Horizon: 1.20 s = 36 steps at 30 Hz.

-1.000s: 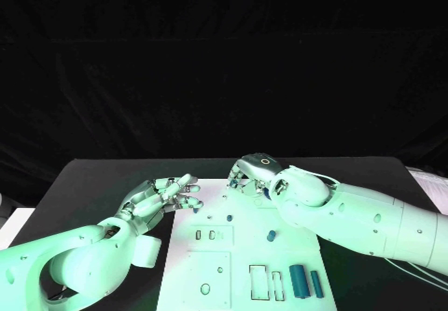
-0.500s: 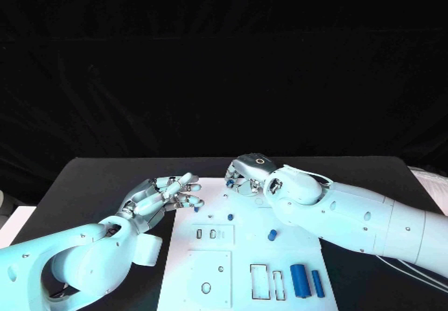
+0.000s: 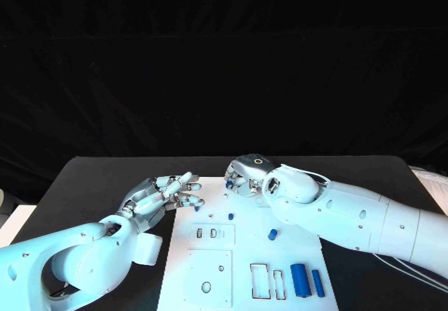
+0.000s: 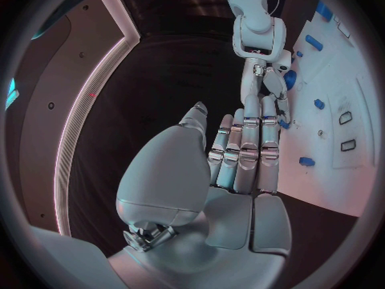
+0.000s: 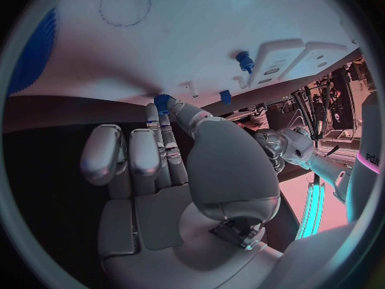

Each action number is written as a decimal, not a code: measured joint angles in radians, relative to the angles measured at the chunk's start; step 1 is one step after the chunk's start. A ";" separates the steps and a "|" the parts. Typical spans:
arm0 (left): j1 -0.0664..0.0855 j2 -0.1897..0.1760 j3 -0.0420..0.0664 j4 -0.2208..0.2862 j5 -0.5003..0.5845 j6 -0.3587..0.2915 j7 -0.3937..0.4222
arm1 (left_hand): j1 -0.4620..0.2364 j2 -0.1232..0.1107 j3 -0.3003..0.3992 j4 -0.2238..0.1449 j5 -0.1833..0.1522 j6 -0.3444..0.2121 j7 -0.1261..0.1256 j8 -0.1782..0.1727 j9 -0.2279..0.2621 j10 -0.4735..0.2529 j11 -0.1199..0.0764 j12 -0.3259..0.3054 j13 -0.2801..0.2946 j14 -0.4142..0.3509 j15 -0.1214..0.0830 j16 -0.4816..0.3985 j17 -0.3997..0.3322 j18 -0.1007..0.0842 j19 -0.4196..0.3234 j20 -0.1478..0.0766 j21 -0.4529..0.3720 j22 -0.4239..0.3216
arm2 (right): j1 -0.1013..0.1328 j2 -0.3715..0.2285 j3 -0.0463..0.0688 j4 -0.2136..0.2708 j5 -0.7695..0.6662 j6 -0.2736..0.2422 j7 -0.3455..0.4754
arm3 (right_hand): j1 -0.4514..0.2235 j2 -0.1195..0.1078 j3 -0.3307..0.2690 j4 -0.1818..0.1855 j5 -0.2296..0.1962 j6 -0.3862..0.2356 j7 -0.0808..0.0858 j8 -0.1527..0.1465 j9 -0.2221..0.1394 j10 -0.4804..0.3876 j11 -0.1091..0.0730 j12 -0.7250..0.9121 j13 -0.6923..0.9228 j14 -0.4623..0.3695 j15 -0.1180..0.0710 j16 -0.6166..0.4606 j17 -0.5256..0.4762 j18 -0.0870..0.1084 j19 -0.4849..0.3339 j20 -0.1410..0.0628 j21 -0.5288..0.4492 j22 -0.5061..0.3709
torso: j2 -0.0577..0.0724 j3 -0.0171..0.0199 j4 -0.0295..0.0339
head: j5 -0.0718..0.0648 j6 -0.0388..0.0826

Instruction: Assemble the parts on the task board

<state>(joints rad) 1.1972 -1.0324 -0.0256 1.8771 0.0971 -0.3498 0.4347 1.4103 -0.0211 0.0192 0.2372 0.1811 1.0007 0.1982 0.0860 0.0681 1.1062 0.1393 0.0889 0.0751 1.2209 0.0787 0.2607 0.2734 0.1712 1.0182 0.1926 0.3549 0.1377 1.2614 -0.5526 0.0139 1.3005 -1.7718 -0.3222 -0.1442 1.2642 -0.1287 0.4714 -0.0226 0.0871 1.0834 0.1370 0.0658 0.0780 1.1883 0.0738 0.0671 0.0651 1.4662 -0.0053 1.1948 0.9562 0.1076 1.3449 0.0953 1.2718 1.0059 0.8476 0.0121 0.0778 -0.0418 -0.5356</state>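
White and cut with rectangular and round slots, the task board [image 3: 238, 249] lies at the centre of the black table [image 3: 103, 178], running from the middle toward six o'clock. The right hand [image 3: 245, 175] hangs over the board's twelve o'clock edge, its fingers curled downward; the right wrist view shows a small blue part [image 5: 163, 101] pinched at its fingertips [image 5: 154, 112] just above the white surface. The left hand [image 3: 166, 195] hovers at the board's nine o'clock edge, fingers extended together and holding nothing, with a blue piece [image 3: 198, 208] lying on the board just beside its fingertips. A blue peg [image 3: 272, 234] stands near the board's middle. Two blue cylinders [image 3: 306, 280] lie side by side toward five o'clock, next to two narrow rectangular slots [image 3: 266, 281]. No brand name, label or writing can be read on the board or the parts.
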 measured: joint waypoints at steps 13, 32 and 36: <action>0.001 -0.001 0.000 -0.001 0.000 0.002 -0.001 | 0.000 0.000 0.000 0.000 0.000 0.000 0.000 0.000 0.000 0.000 0.000 0.000 0.000 0.000 0.000 0.000 0.001 0.000 0.000 0.000 0.000 0.000 | 0.000 -0.036 -0.001 0.032 0.005 -0.011 -0.006 | 0.040 -0.011 -0.157 0.071 -0.011 -0.074 0.011 0.000 -0.009 -0.113 0.022 0.007 0.000 -0.001 0.015 -0.062 -0.098 0.000 -0.037 0.019 -0.056 -0.091 | 0.001 0.0004 0.0003 | -0.001 0.003; 0.005 -0.005 0.000 -0.006 0.001 0.006 -0.005 | 0.000 0.000 0.000 0.000 0.000 0.000 0.000 0.000 0.000 0.000 0.000 0.000 0.000 -0.001 0.000 0.000 0.002 0.000 0.000 0.000 0.000 0.000 | 0.009 -0.359 0.021 0.270 0.176 0.001 -0.074 | 0.044 -0.063 -0.322 0.197 0.144 -0.059 -0.026 0.004 -0.007 0.206 -0.052 0.584 0.561 -0.002 -0.044 0.215 0.308 -0.024 0.084 -0.043 0.129 0.217 | -0.004 0.0012 -0.0145 | -0.012 0.012; 0.005 -0.003 0.000 -0.008 0.002 0.008 -0.007 | 0.001 0.001 -0.003 -0.003 0.000 0.000 0.000 0.000 0.000 0.000 0.000 -0.004 0.000 -0.004 0.003 0.000 0.003 0.000 0.000 0.000 0.000 -0.001 | 0.009 -0.377 0.021 0.268 0.200 0.026 -0.100 | 0.058 -0.050 -0.385 0.259 0.200 -0.069 -0.016 0.004 -0.007 0.188 -0.041 0.846 0.860 -0.002 -0.044 0.263 0.351 -0.024 0.091 -0.036 0.142 0.242 | -0.005 0.0025 -0.0168 | -0.013 0.013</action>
<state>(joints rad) 1.2025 -1.0353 -0.0257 1.8687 0.0986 -0.3418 0.4278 1.4118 -0.0197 0.0164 0.2343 0.1811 1.0007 0.1982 0.0861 0.0682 1.1062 0.1393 0.0850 0.0750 1.2173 0.0821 0.2607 0.2765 0.1711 1.0182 0.1926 0.3549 0.1367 1.2708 -0.9292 0.0347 1.5690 -1.5714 -0.2962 -0.2442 1.3217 -0.1785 0.0868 0.2369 0.2869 1.0146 0.1207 0.0696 0.0707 1.3762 0.0328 0.9127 0.9249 1.4647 -0.0488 1.4583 1.3076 0.0837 1.4362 0.0592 1.4136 1.2483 0.8430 0.0146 0.0611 -0.0546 -0.5226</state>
